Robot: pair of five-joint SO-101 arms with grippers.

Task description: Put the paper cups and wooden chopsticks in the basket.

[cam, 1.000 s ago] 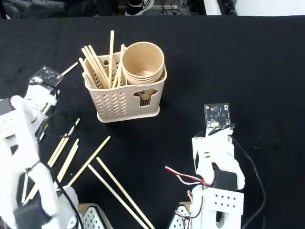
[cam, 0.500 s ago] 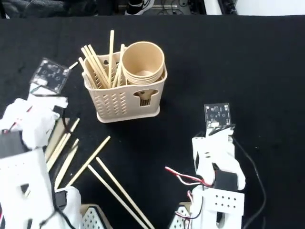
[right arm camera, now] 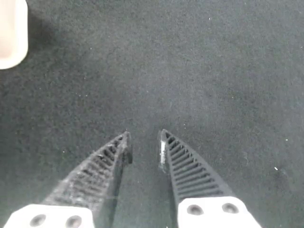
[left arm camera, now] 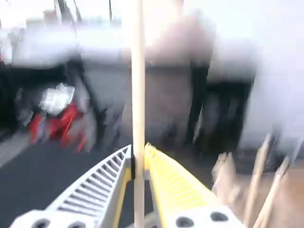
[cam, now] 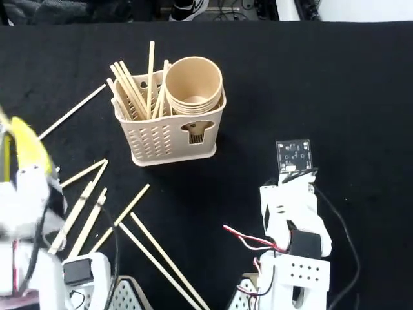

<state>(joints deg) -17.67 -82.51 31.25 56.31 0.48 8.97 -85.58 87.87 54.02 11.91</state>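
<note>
Where the white and yellow jaws of the left gripper (left arm camera: 138,154) meet, we see them clamped on a single wooden chopstick (left arm camera: 138,71), which runs straight up between them in the left wrist view. In the high view we find another wooden chopstick (cam: 74,111) slanting up on the table's left side toward the basket (cam: 171,142), its far tip near the basket's left wall but apart from it. The basket holds nested paper cups (cam: 193,81) in its right part and a bundle of chopsticks (cam: 132,87) standing in its left. Several loose chopsticks (cam: 139,245) lie on the black table cover (cam: 335,84) in front of the basket. We see the right gripper (right arm camera: 144,142) with its jaws narrowly parted, holding nothing, above bare black cloth.
</note>
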